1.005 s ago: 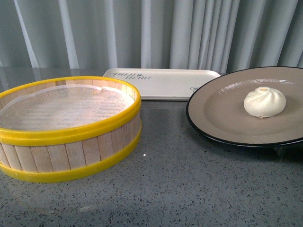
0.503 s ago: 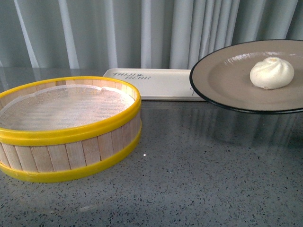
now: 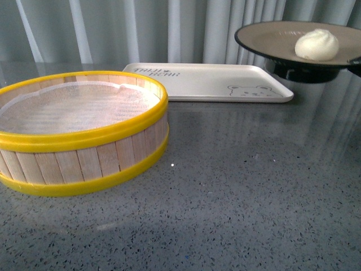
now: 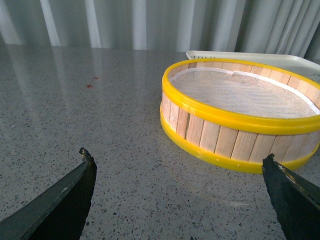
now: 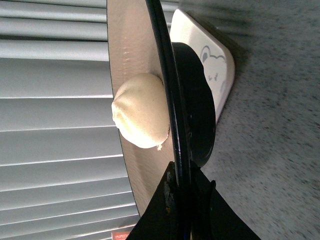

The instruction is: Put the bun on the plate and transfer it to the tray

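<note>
Lifted higher than half a second ago, the wide shallow beige plate with a black rim hangs clear of the grey speckled worktop, and the tray's bear drawing is now uncovered; at near left the left tool gapes wide and empty beside the yellow-rimmed wooden steamer basket; further back, at centre, lies the flat rectangular cream-white tray; at far right the right tool pinches the plate's rim, and the small round white bun sits on the plate.
</note>
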